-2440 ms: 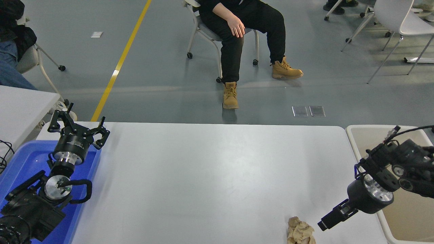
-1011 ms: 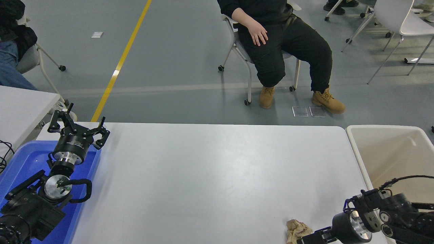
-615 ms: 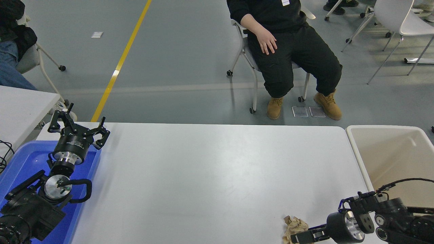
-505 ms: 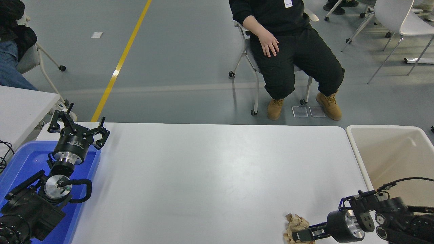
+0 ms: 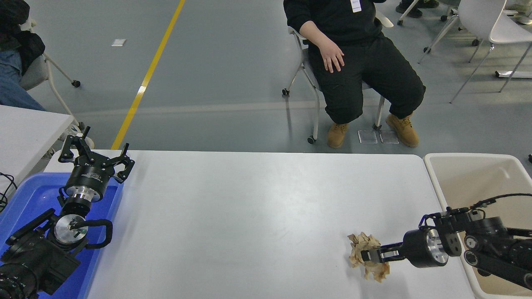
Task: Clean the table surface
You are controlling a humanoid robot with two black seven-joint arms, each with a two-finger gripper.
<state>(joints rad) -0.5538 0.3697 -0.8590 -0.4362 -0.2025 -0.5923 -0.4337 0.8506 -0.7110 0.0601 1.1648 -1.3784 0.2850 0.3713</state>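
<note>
The large white-grey table surface (image 5: 249, 216) fills the lower half of the head view. A crumpled wad of brown paper (image 5: 365, 257) hangs a little above it near the front right. My right gripper (image 5: 369, 256) is shut on the paper wad and points left, its arm coming in from the right edge. My left gripper (image 5: 94, 155) is open and parked over the blue tray at the lower left.
A blue tray (image 5: 25, 195) lies at the table's left end under the left arm. A beige plastic tub (image 5: 469, 174) stands off the table's right end. A person (image 5: 353, 54) sits on a chair beyond the far side. A smaller white tabletop's corner (image 5: 25, 133) shows at left.
My right gripper came down to the paper wad at the front edge, closed on it and has lifted it up and away from the edge. The seated person rolled to the right.
</note>
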